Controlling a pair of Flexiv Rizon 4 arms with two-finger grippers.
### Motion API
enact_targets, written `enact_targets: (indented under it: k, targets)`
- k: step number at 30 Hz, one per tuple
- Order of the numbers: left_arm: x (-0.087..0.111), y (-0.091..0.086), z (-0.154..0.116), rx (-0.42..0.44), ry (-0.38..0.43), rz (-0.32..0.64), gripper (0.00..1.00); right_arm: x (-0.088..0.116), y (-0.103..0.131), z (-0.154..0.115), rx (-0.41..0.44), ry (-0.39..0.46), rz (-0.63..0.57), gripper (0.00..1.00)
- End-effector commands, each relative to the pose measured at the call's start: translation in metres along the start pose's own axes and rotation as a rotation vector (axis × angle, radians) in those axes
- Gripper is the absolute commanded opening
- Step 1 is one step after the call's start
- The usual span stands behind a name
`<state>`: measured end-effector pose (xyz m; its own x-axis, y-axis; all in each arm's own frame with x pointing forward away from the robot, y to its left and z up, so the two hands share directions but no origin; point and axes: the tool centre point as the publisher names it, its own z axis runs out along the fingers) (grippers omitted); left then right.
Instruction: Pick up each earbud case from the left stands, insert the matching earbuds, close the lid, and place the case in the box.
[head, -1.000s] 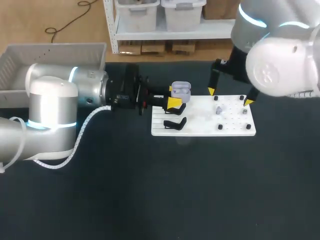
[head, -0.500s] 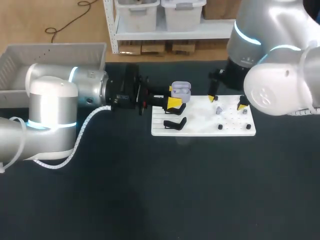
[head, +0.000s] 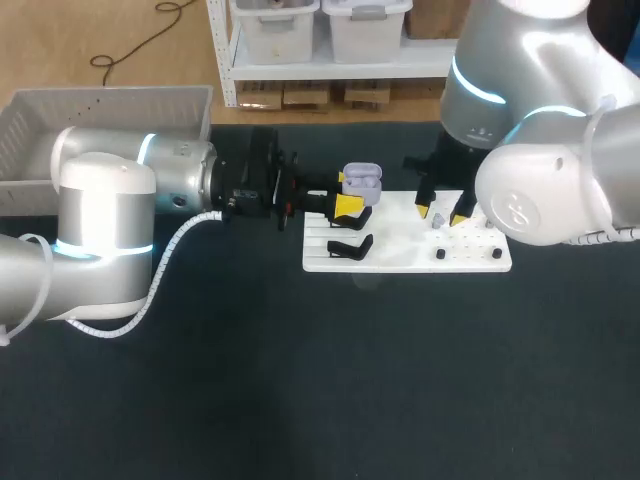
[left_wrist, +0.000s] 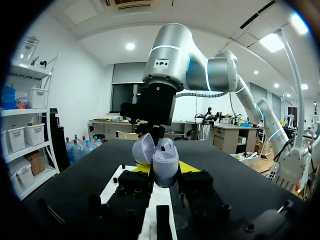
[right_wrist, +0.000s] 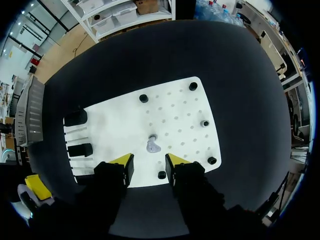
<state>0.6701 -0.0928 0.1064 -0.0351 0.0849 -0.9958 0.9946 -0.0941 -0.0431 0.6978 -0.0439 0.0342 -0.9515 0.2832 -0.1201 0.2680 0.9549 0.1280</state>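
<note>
Left tool (head: 344, 192) (left_wrist: 167, 170): sideways and low over the dark tabletop (head: 300, 380), at the stand end of the white perforated board (head: 400, 255) (right_wrist: 175, 110). The lavender plastic earbud case (head: 362, 180) (left_wrist: 165, 162) sits upright between its fingers with the lid hinged open. Both fingers look pressed against the case sides, so I read it as clamped, though the contact is partly hidden in the left wrist view.

Right tool (head: 440, 212) (right_wrist: 148, 162): pointing straight down over the peg end of the board, yellow tips apart, holding nothing. The small lavender earbud (head: 437, 221) (right_wrist: 152, 146) lies on the board just ahead of the gap between the tips, touching neither.

Black pegs (right_wrist: 205, 123) stand around the earbud, further out from the right tool's tips. Two empty black stands sit on the board just beside the left tool, on the near side.

Grey plastic box (head: 110, 92): back behind the left arm, well apart from both tools.
</note>
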Motion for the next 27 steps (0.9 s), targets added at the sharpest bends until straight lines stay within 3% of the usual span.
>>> enact_targets:
  k: [1,17,27]
  targets:
    - [0.001,-0.0006,-0.0002,-0.002,-0.003,0.003,0.0,-0.0002,0.0007,0.0051,0.015,-0.02,0.012,0.4]
    - [0.001,-0.0006,-0.0002,-0.002,-0.003,0.003,0.0,-0.002,-0.0062,0.0087,0.051,-0.17,0.118,0.39]
    - [0.001,-0.0006,-0.0002,-0.002,-0.003,0.003,0.0,-0.0052,-0.0054,0.014,0.038,-0.157,0.137,0.4]
